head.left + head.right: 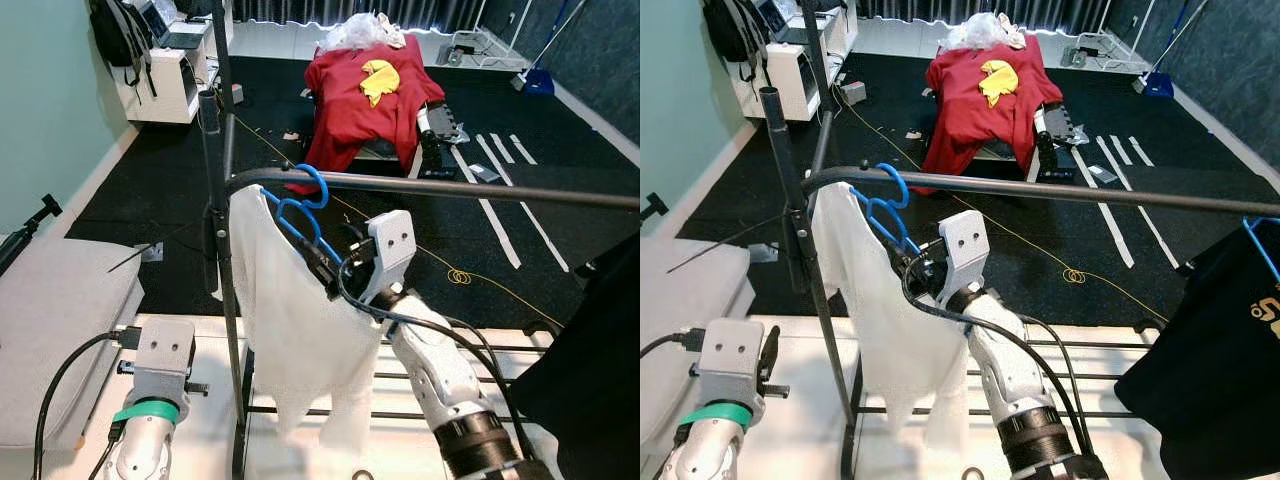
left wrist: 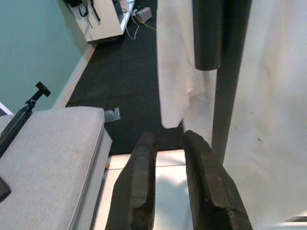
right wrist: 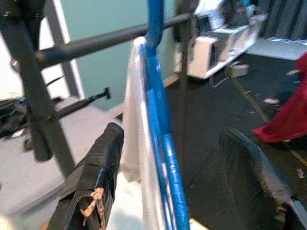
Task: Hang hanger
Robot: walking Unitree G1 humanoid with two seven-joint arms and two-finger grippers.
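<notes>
On the rail: blue hanger hooked, white shirt draped.
Right gripper at hanger's four o'clock, fingers apart; left gripper nearly closed, empty.

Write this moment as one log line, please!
hanger: hook over rail | shirt: on hanger | right gripper: open around hanger | left gripper: low, idle

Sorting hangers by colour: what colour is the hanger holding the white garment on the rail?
Blue. The hanger shows best in the right wrist view, between the right gripper's open fingers.
</notes>
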